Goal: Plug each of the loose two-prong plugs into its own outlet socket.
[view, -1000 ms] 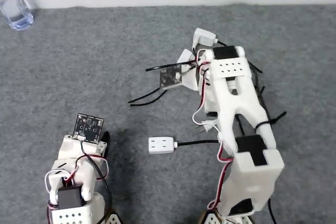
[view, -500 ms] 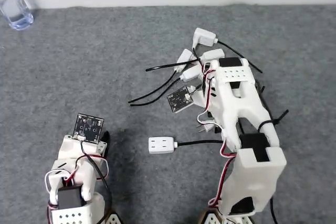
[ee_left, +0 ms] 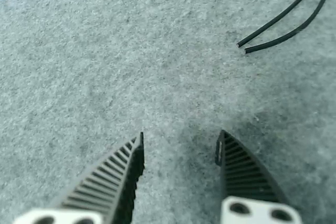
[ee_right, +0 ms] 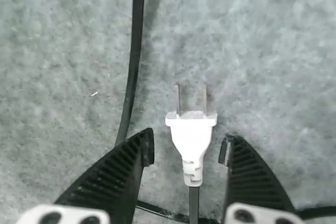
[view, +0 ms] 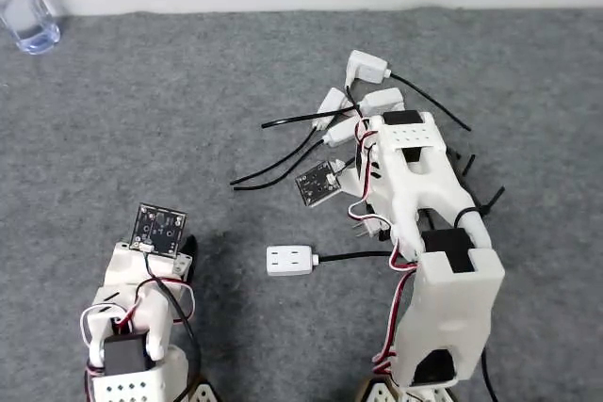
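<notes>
A white two-prong plug (ee_right: 191, 132) lies flat on the grey carpet, prongs pointing away from the wrist. My right gripper (ee_right: 186, 145) stands open around it, one finger on each side, not touching. From above, that plug (view: 367, 228) lies just under the right arm (view: 424, 185). The white outlet socket (view: 289, 259) rests a little to its left, with a black cord running right. Several more white plugs (view: 366, 68) lie in a cluster farther back. My left gripper (ee_left: 179, 142) is open over bare carpet near the front left corner, holding nothing.
Loose black cables (view: 278, 162) trail left from the plug cluster, and their ends (ee_left: 283, 19) reach toward the left arm. A clear glass vessel (view: 26, 16) stands at the far left corner. A black cable (ee_right: 134, 51) runs beside the plug.
The right arm has pulled back from the plug cluster toward the near side and come down over the single plug near the outlet cord. The left arm has stayed still.
</notes>
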